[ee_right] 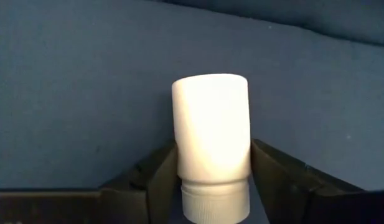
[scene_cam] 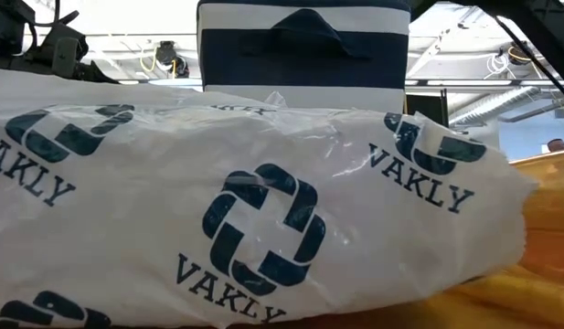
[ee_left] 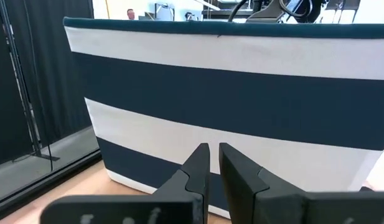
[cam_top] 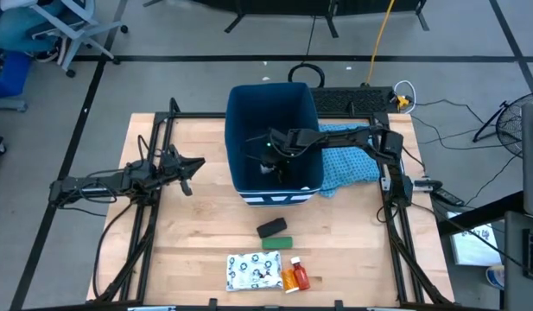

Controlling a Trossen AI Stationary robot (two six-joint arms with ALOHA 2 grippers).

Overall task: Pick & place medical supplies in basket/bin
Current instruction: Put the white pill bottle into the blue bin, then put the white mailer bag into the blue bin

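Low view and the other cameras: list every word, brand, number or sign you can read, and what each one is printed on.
"VAKLY": repeated in dark blue, with an interlocking-loop logo, on the white packet filling the low view.
White bottle in the right gripper, inside the bin: no print shows.
Orange and red bottles and green box: any labels too small to read.
Left gripper: no markings.

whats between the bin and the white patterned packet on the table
In the high view, a black oblong piece and a green flat box lie between the bin and the packet.
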